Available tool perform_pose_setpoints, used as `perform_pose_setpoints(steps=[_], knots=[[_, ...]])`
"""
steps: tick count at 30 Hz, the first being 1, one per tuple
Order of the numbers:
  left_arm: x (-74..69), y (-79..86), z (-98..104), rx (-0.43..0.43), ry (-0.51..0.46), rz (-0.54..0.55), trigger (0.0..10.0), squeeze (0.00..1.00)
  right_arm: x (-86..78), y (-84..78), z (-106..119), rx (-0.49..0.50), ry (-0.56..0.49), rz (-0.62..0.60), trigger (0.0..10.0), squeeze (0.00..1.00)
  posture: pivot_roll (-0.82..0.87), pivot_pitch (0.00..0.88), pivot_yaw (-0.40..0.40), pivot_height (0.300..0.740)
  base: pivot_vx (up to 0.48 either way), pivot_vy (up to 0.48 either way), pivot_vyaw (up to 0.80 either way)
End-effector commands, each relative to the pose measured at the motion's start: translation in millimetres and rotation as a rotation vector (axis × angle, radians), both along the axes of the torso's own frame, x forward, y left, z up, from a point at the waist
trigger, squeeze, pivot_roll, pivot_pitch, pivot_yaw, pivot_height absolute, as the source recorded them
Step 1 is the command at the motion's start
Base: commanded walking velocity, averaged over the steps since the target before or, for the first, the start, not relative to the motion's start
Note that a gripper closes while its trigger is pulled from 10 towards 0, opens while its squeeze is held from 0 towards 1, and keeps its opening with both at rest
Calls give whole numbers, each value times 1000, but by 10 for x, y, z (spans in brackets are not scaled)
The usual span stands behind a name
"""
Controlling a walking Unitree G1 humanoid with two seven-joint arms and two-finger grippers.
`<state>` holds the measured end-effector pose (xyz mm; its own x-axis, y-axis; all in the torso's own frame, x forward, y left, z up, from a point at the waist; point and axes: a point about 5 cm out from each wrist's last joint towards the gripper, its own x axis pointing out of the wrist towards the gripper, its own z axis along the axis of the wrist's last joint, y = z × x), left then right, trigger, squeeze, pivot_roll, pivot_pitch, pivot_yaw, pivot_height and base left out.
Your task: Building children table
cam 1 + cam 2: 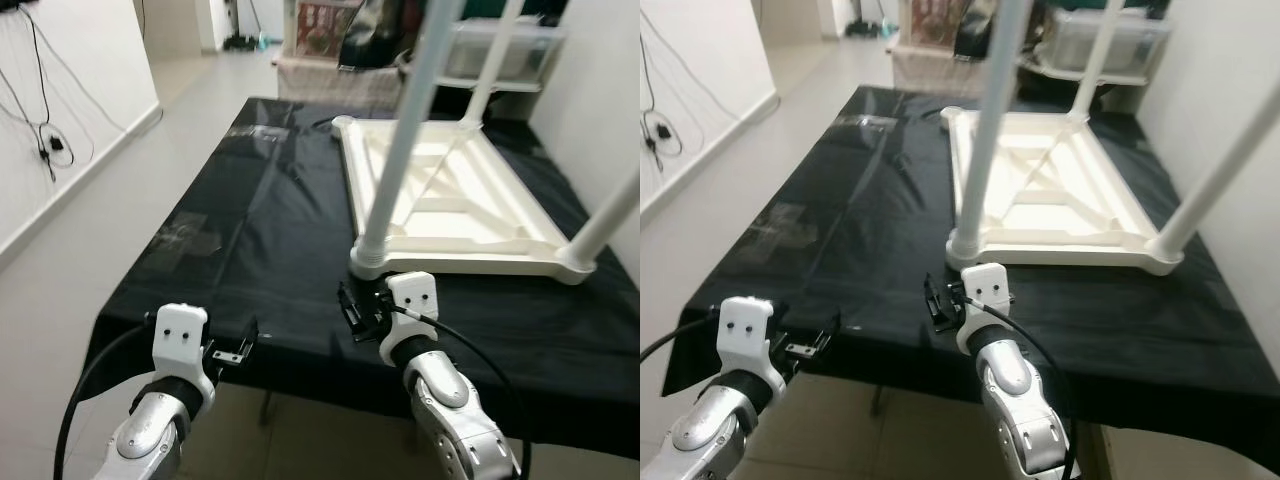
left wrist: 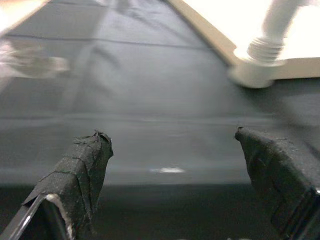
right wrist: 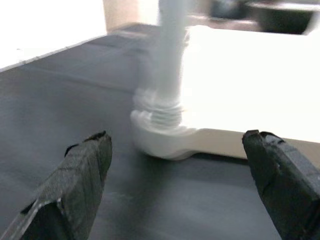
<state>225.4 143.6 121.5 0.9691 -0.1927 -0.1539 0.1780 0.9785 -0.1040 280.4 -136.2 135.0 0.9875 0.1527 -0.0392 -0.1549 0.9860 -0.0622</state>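
A white children's table (image 1: 450, 205) lies upside down on a work surface covered with a black cloth (image 1: 250, 230), its underside ribs facing up and its white legs rising from the corners. The near-left leg (image 1: 405, 130) stands screwed into a corner socket at the table's near-left corner; another leg (image 1: 610, 215) rises from the near-right corner, and a third (image 1: 490, 70) from the far side. The right gripper (image 3: 175, 187) sits just in front of the near-left leg's base, fingers spread wide apart, touching nothing. The left gripper (image 2: 172, 175) hovers well to the left of the table, over the near edge of the black cloth, its fingers also spread apart and empty. Beyond the table are shelves with a clear storage bin (image 1: 500, 45).
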Motion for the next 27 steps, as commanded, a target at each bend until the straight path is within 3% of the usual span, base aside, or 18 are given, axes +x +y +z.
perform_pose_setpoints(steps=[1,9,16,22,24,27], knots=[[0,30,-27,4,8,9,10000,0,21,-14,-7,4,5,-4,10000,0,118,41,-29,740,270,-322,0],[15,37,-30,-17,-1,50,10000,0,178,-219,-31,13,9,-11,10000,0,119,37,-36,740,0,0,0],[23,47,20,-7,-35,69,10000,0,173,-183,-93,30,32,33,10000,0,123,35,-42,740,0,0,0],[18,57,18,-7,-37,80,10000,0,265,-169,-126,-83,60,80,10000,0,121,28,-38,740,0,0,0],[18,10,24,-26,-32,49,10000,0,444,-215,-125,-179,115,97,10000,0,118,31,-40,740,0,0,0],[6,-65,46,-44,-35,-1,10000,0,712,-315,-34,-244,165,95,10000,0,115,40,-41,740,0,0,0]])
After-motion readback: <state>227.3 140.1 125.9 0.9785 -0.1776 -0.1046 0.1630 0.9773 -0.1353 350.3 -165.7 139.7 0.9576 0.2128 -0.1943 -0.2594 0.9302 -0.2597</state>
